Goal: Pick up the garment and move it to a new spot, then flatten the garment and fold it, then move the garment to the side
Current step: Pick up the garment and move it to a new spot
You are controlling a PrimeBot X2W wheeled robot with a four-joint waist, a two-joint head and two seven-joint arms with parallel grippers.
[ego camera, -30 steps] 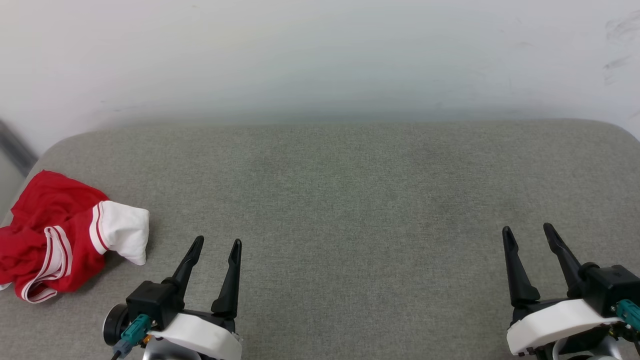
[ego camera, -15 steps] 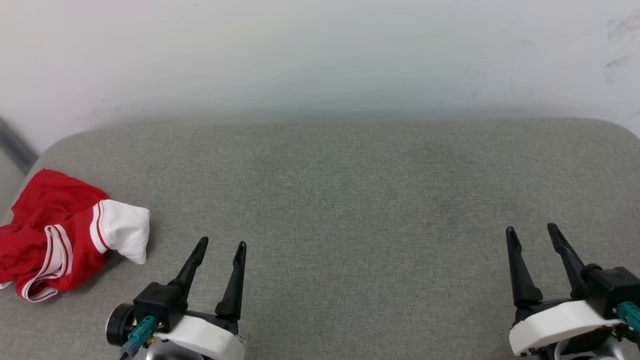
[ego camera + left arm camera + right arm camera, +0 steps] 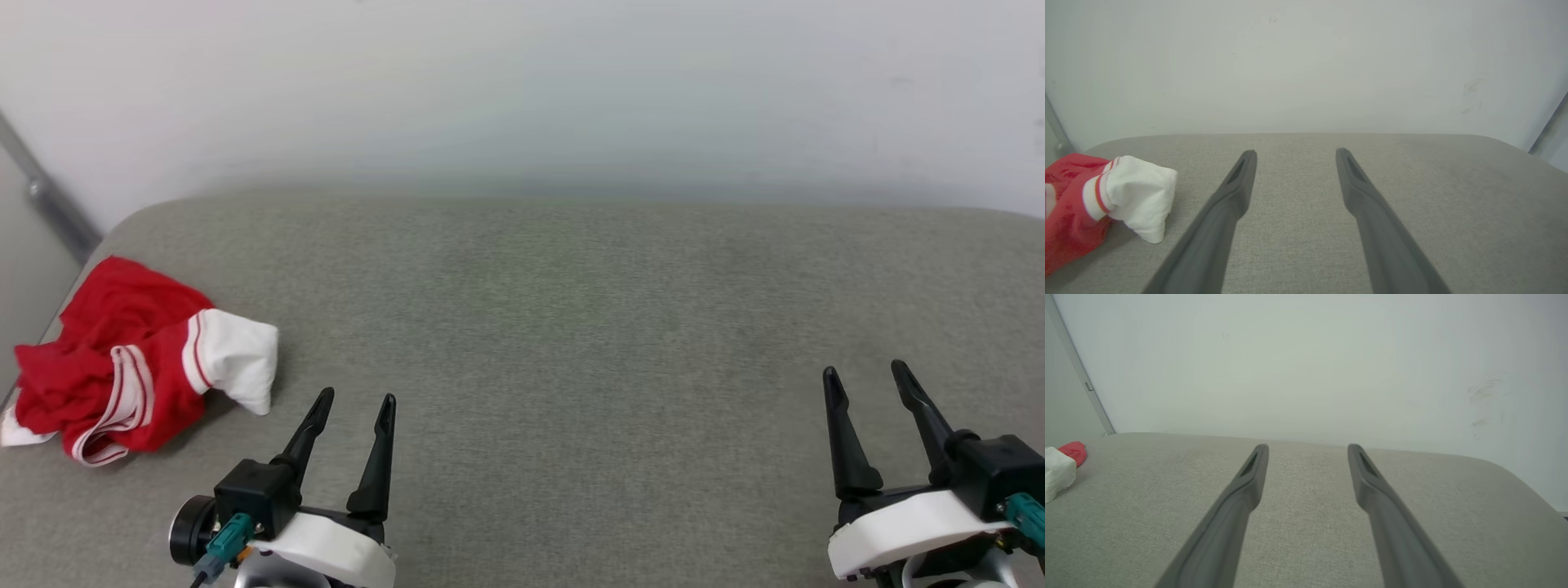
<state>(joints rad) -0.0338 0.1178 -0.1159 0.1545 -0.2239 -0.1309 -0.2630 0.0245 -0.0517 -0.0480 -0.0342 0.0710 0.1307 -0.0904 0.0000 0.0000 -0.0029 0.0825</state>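
The crumpled garment [image 3: 139,359] lay untouched at the worktop's [image 3: 571,327] left edge as the left end effector [image 3: 357,396] and right end effector [image 3: 864,369] hovered, fingers apart; pickup had yet to begin, likely needing a leftward reach.

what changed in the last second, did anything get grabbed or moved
The head view swung toward the robot's left, so the whole scene slid right in it; the left pincer and right pincer turned with it. Nothing was gripped or released. The crumpled red jersey T-shirt with white sleeves lies where it was on the grey fabric surface, and both pincers stay open and empty.
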